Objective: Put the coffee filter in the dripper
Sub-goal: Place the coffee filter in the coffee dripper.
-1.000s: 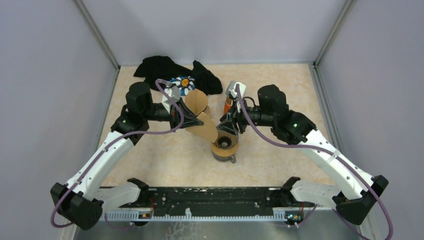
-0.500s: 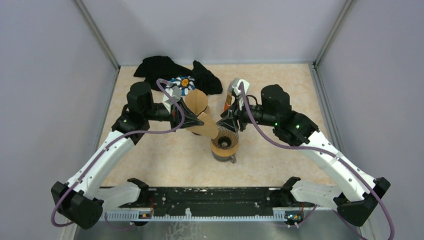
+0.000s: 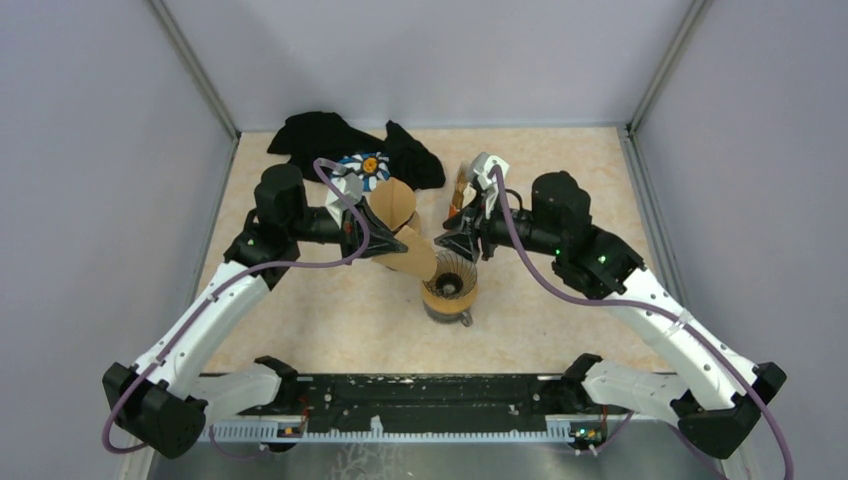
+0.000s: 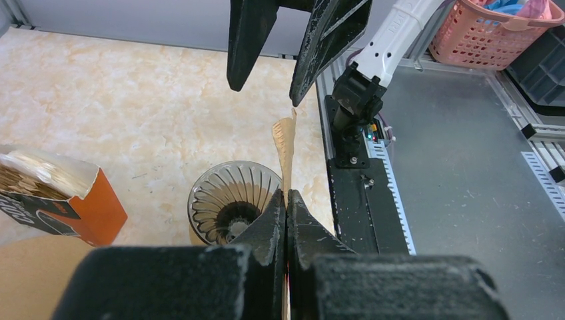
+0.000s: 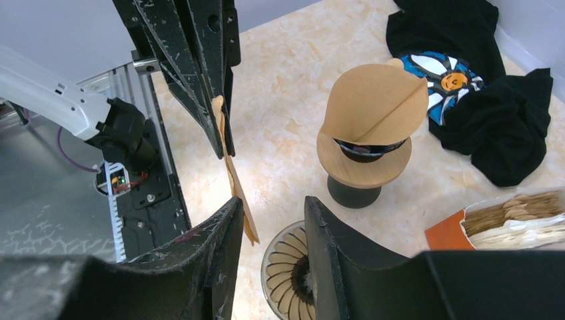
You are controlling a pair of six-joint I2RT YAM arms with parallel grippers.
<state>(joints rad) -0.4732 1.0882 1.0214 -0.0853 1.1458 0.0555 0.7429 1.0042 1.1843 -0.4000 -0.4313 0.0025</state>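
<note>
Clearly the left gripper [image 4: 286, 200] is pinched tight on one coffee filter [image 4: 286, 143], held folded flat just above the rim of the single glass dripper [image 3: 449, 287], not inside it. The right gripper [image 5: 273, 200] stands partly open beside the filter's free edge, gripping nothing. One second filter [image 5: 374, 100] caps a stand [image 5: 356, 183]. There is also one orange box [image 5: 466, 233] and one black shirt [image 3: 320, 135].

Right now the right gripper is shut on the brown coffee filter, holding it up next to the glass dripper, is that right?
Not quite: it is the left gripper that is shut on the coffee filter, holding it up next to the glass dripper. The left wrist view shows its fingers pinched on the paper, while the right gripper hangs open opposite.
</note>
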